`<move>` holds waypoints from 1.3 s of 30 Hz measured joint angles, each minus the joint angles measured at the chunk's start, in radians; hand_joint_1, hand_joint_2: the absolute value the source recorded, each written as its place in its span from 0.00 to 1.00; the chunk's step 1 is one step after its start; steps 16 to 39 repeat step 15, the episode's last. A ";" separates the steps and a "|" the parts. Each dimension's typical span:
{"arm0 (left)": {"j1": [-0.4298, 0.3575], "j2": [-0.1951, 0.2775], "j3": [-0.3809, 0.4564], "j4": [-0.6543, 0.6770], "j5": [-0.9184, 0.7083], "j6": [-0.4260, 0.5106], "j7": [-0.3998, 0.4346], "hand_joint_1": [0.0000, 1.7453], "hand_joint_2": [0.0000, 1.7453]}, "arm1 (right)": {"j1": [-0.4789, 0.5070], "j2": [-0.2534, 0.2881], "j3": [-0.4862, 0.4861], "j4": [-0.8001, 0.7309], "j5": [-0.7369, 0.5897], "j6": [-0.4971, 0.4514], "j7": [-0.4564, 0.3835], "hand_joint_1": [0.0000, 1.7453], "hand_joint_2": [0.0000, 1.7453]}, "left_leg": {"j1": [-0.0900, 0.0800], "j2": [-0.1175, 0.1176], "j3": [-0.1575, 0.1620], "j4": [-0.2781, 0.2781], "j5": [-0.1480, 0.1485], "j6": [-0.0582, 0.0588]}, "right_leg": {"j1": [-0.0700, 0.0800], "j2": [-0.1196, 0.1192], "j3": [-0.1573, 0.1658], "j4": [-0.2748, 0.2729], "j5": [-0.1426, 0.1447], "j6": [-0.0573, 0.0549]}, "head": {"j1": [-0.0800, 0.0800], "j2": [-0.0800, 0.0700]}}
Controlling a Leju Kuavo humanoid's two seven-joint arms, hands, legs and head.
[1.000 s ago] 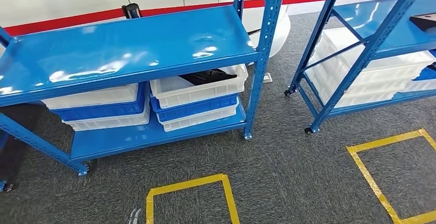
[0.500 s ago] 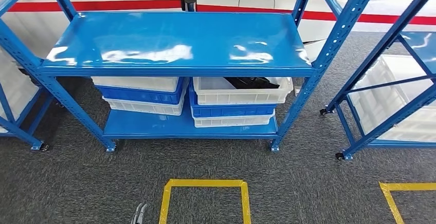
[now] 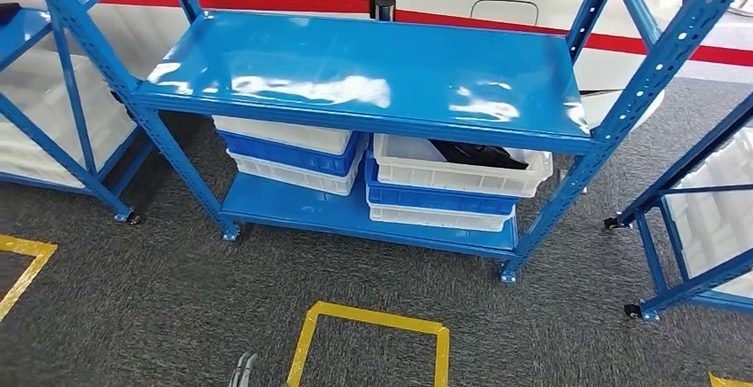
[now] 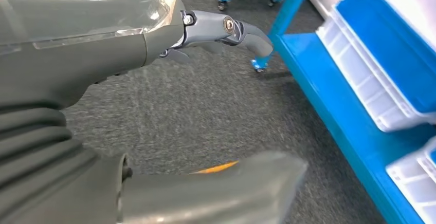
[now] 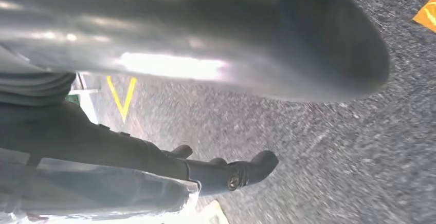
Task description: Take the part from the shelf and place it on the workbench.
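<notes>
The robot stands facing the blue steel two-tier shelf rack (image 3: 373, 76), and the target is tucked away: the black part (image 3: 479, 154) lies in the top white plastic crate (image 3: 462, 172) of the right-hand stack on the lower tier, right under the upper shelf board. To its left sits a second stack of white and blue crates (image 3: 289, 149). On the near floor, a yellow tape square (image 3: 373, 347) marks the grey carpet. The left hand (image 4: 154, 106) hangs low beside the rack's lower tier, fingers spread, holding nothing. The right hand (image 5: 195, 162) hangs over the carpet, fingers apart, empty too. No workbench to be seen from here. Now the risks, as I judge them: the gap between crate rim and upper shelf looks tight, so an arm reaching in could strike the shelf edge or nudge the crate backward. The part is half hidden under the board, so a grasp may land badly and let it slip on the way out.
</notes>
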 joint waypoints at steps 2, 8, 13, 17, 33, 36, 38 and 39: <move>0.002 0.001 0.000 0.000 0.001 0.000 0.000 0.00 0.00 | -0.002 0.000 0.000 0.000 0.000 0.000 0.000 0.00 0.00 | 0.003 0.016 0.037 -0.076 0.052 0.000 | 0.000 -0.025 0.004 0.000 -0.004 0.001 | 0.000 0.000; -0.002 0.000 -0.003 -0.003 0.001 0.000 -0.001 0.00 0.00 | -0.008 0.002 0.000 0.000 0.000 0.000 0.000 0.00 0.00 | -0.011 0.065 0.146 -0.277 0.117 0.029 | 0.016 -0.085 0.029 -0.006 -0.026 0.032 | 0.006 0.000; -0.003 -0.001 -0.005 -0.006 0.001 0.000 -0.001 0.00 0.50 | -0.005 0.003 -0.003 0.000 -0.005 0.000 -0.001 0.00 0.00 | -0.002 0.001 0.154 -0.299 0.136 0.055 | 0.006 0.030 -0.054 0.185 -0.125 0.032 | 0.012 0.000; -0.002 -0.002 -0.005 -0.006 0.002 0.000 -0.001 0.00 1.00 | -0.002 0.001 -0.007 0.000 -0.009 0.000 0.002 0.00 0.33 | -0.003 -0.018 0.153 -0.298 0.136 0.055 | 0.006 0.043 -0.104 0.272 -0.150 0.034 | 0.014 0.000; -0.002 -0.002 -0.005 -0.006 0.002 0.000 -0.001 0.00 1.00 | -0.002 0.001 -0.007 0.000 -0.009 0.000 0.002 0.00 0.33 | -0.003 -0.018 0.153 -0.298 0.136 0.055 | 0.006 0.043 -0.104 0.272 -0.150 0.034 | 0.014 0.000; -0.002 -0.002 -0.005 -0.006 0.002 0.000 -0.001 0.00 1.00 | -0.002 0.001 -0.007 0.000 -0.009 0.000 0.002 0.00 0.33 | -0.003 -0.018 0.153 -0.298 0.136 0.055 | 0.006 0.043 -0.104 0.272 -0.150 0.034 | 0.014 0.000; -0.002 -0.002 -0.005 -0.006 0.002 0.000 -0.001 0.00 1.00 | -0.002 0.001 -0.007 0.000 -0.009 0.000 0.002 0.00 0.33 | -0.003 -0.018 0.153 -0.298 0.136 0.055 | 0.006 0.043 -0.104 0.272 -0.150 0.034 | 0.014 0.000; -0.002 -0.002 -0.005 -0.006 0.002 0.000 -0.001 0.00 1.00 | -0.002 0.001 -0.007 0.000 -0.009 0.000 0.002 0.00 0.33 | -0.003 -0.018 0.153 -0.298 0.136 0.055 | 0.006 0.043 -0.104 0.272 -0.150 0.034 | 0.014 0.000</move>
